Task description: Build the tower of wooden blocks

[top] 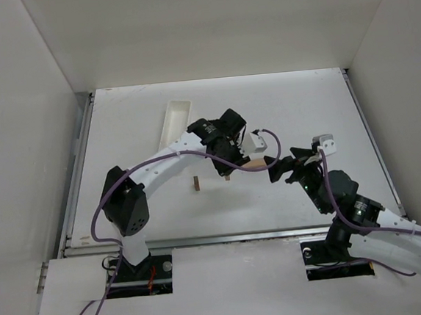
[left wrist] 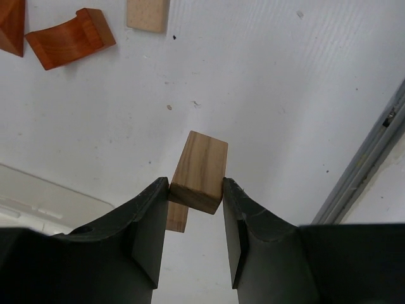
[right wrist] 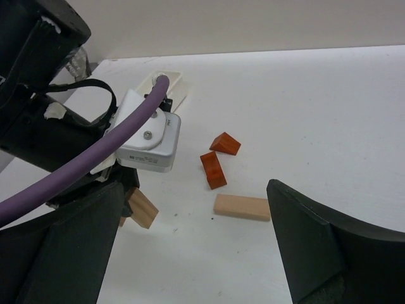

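No built wood block tower is in view; its pieces lie apart. My left gripper (left wrist: 195, 185) is shut on a light tan block (left wrist: 199, 171), held tilted well above the table (right wrist: 143, 209). A second tan block (left wrist: 177, 216) shows behind it, partly hidden by the left finger. In the top view the left gripper (top: 226, 171) is mid-table, with a small tan block (top: 196, 183) standing upright to its left. My right gripper (right wrist: 193, 190) is open and holds nothing. Ahead of it lie a flat tan block (right wrist: 242, 207) and two orange-red pieces (right wrist: 213, 170) (right wrist: 225, 144).
A long white tray (top: 174, 124) lies at the back left of the table. The left arm's wrist camera (right wrist: 149, 136) and purple cable (right wrist: 82, 168) hang close in front of the right gripper (top: 285, 167). A metal rail (left wrist: 373, 158) edges the table.
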`<state>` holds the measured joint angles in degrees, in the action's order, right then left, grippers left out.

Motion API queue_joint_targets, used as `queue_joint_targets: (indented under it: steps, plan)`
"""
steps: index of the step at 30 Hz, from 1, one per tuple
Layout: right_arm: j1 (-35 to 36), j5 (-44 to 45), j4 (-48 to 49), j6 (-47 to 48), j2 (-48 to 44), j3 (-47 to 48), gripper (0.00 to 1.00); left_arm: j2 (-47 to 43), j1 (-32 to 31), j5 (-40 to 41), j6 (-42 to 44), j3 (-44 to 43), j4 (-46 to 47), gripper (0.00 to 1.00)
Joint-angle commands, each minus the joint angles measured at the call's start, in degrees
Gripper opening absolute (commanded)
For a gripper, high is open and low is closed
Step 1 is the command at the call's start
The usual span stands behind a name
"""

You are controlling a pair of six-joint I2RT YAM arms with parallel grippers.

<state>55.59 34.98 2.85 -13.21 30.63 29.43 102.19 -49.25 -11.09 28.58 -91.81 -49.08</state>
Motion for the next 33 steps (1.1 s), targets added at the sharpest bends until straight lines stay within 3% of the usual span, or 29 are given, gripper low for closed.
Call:
queue_joint_targets:
  steps: [1, 11, 33]
  plan:
    - [0.22, 3.25, -0.92, -2.34, -1.28, 2.39, 1.00, -0.68, -1.28, 5.72, -3.53, 0.39, 1.61, 0.00]
    - [0.22, 3.25, 0.31, -2.34, -1.28, 1.86, 1.00, -2.44, -4.53, 12.76, -8.18, 13.32, 13.83, 0.00]
    - [0.22, 1.32, 0.84, -2.34, -1.28, 0.80, 1.00, -5.16, -4.53, 15.84, -6.87, 20.96, 21.66, 0.00]
